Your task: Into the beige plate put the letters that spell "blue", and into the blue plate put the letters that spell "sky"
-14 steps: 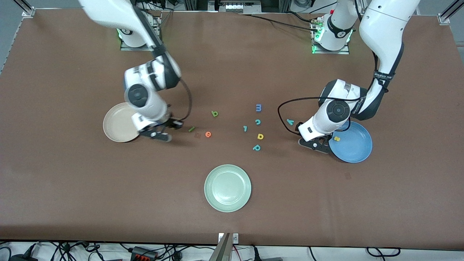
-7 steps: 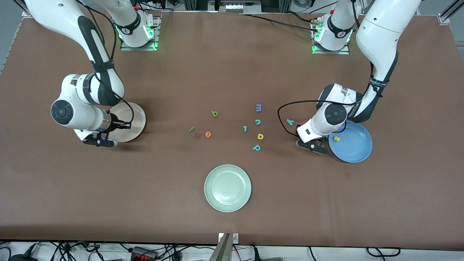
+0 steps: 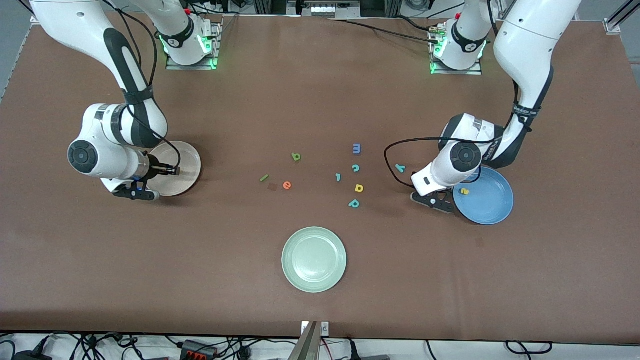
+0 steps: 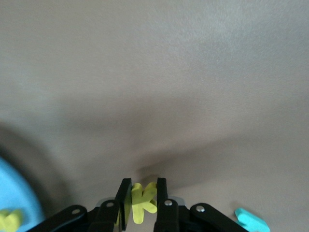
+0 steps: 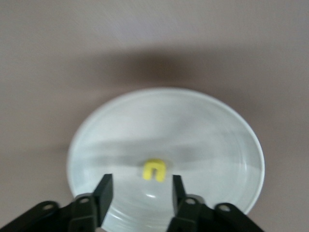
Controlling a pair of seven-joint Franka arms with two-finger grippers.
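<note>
My left gripper (image 3: 434, 200) (image 4: 142, 194) is low over the table beside the blue plate (image 3: 492, 200) (image 4: 12, 193), shut on the yellow "k" (image 4: 143, 202). The yellow "s" (image 3: 464, 191) (image 4: 8, 220) lies in that plate. The teal "y" (image 3: 400, 168) (image 4: 251, 222) lies on the table close by. My right gripper (image 3: 134, 194) (image 5: 140, 186) hangs open over the rim of the beige plate (image 3: 189, 167) (image 5: 193, 125), and the yellow "u" (image 5: 154, 170) lies in the plate. Green "b" (image 3: 296, 157), dark green "l" (image 3: 264, 178) and orange "e" (image 3: 287, 185) lie mid-table.
A pale green plate (image 3: 314, 259) sits nearest the front camera. Other letters lie mid-table: a blue "m" (image 3: 357, 148), teal "c" (image 3: 355, 168), teal hooked piece (image 3: 338, 177), yellow "a" (image 3: 359, 188) and teal "p" (image 3: 354, 203).
The right arm swung from beside the dark green "l" to the beige plate, and its gripper opened. The left gripper shut on the "k".
</note>
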